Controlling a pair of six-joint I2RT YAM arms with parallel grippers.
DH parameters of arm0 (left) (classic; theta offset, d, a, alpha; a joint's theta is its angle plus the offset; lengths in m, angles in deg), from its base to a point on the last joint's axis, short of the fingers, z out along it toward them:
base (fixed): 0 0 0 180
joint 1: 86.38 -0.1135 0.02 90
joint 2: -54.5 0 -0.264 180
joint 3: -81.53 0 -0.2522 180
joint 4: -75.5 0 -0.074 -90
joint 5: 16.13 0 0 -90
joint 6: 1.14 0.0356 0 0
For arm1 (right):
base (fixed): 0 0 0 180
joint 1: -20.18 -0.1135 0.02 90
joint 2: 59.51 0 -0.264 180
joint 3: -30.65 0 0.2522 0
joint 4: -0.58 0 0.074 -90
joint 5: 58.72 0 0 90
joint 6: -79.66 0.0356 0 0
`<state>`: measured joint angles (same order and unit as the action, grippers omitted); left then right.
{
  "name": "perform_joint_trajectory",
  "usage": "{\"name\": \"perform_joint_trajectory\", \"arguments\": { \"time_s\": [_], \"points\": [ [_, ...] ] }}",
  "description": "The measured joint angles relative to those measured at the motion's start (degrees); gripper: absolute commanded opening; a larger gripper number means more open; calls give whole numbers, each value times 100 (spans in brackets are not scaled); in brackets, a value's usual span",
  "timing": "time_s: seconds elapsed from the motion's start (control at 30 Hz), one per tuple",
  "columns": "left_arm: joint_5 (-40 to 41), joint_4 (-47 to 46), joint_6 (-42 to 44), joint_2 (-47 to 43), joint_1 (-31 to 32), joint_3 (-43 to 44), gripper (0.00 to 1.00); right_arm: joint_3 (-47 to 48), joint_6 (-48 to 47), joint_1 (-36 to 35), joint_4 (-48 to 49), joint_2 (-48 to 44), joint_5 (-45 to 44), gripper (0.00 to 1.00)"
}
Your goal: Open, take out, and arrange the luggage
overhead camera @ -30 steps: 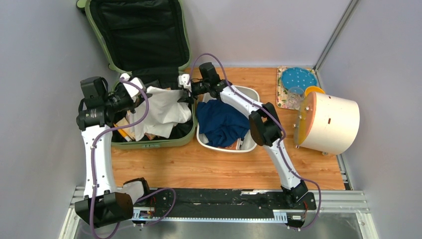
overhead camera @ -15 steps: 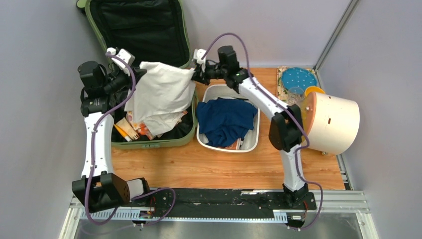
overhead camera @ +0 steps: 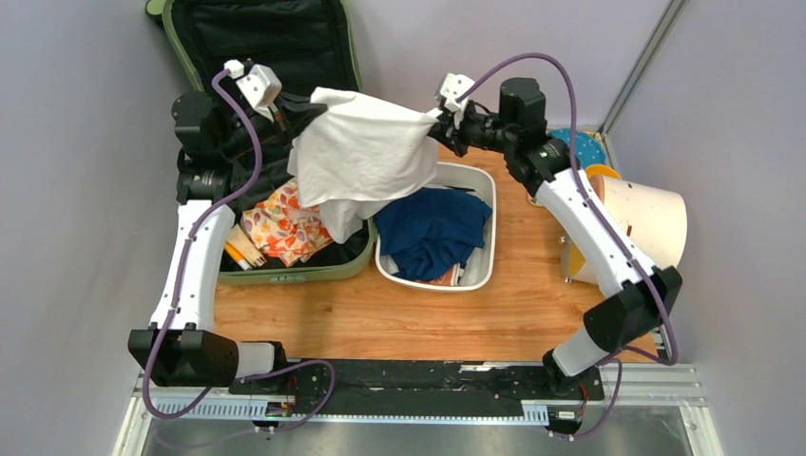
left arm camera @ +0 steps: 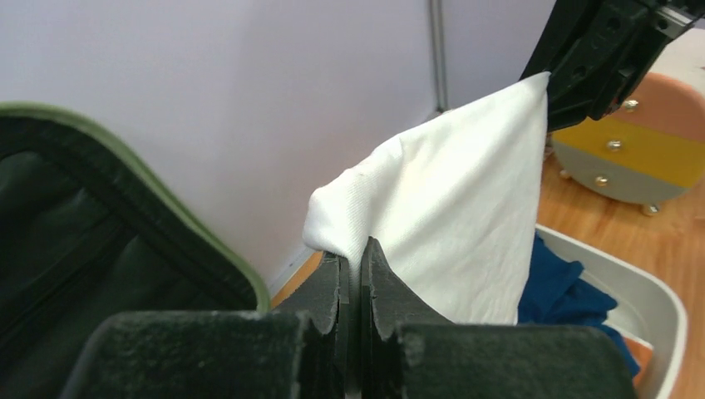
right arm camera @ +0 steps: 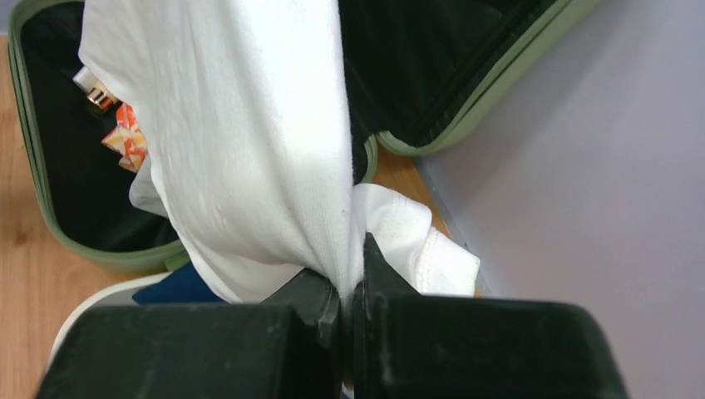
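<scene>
Left edge first. The large sage-green hard-shell suitcase (overhead camera: pixel 285 276) is lying open at the back-left of the wooden bench (overhead camera: pixel 428 323). Its black-lined lid is leaning up against the rear wall, and its base is crowding the left wall. An orange floral fabric (overhead camera: pixel 285 228) is showing inside the base.

Your left gripper (left arm camera: pixel 353 253) is clamping tight on one corner of a white cotton garment (overhead camera: pixel 366 157), raised above the suitcase. The garment is hanging spread between your two arms. I judge you are holding the corners apart to open it flat for laying out. Its lowest fold is dangling over the suitcase's right rim; I cannot tell whether it is touching.

Just right of the suitcase, a white rectangular plastic tub (overhead camera: pixel 472 172) is sitting with a crumpled navy-blue garment (overhead camera: pixel 432 233) filling it. Your right gripper (right arm camera: pixel 349 287) is pinching closed on the opposite corner, above the tub's far rim.

Room: bare bench is lying in front of the suitcase and tub. The cream cylinder with an orange end (overhead camera: pixel 642 233) is crowding your right arm, so rightward swing is looking tight.
</scene>
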<state>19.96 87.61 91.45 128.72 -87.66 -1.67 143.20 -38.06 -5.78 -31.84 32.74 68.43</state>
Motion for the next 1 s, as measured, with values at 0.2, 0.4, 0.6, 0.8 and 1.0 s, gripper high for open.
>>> {"name": "perform_joint_trajectory", "arguments": {
  "time_s": [0.2,0.4,0.6,0.8,1.0],
  "points": [
    [-203,-251,-219,-98,564,-114,0,-518,-219,107,-662,-1016,-575,0],
    [-39,-385,-214,-111,1163,-129,0,-509,-387,308,-984,-1703,-1121,0],
    [293,-918,-450,573,1543,229,0,-352,-588,625,-1088,-1628,-1626,0],
    [629,-1565,-645,1510,1825,345,0,-111,-863,973,-1108,-1169,-2017,0],
    [822,-1915,-719,1947,1867,393,0,70,-1027,1084,-1102,-850,-2131,0]
  ]
}}
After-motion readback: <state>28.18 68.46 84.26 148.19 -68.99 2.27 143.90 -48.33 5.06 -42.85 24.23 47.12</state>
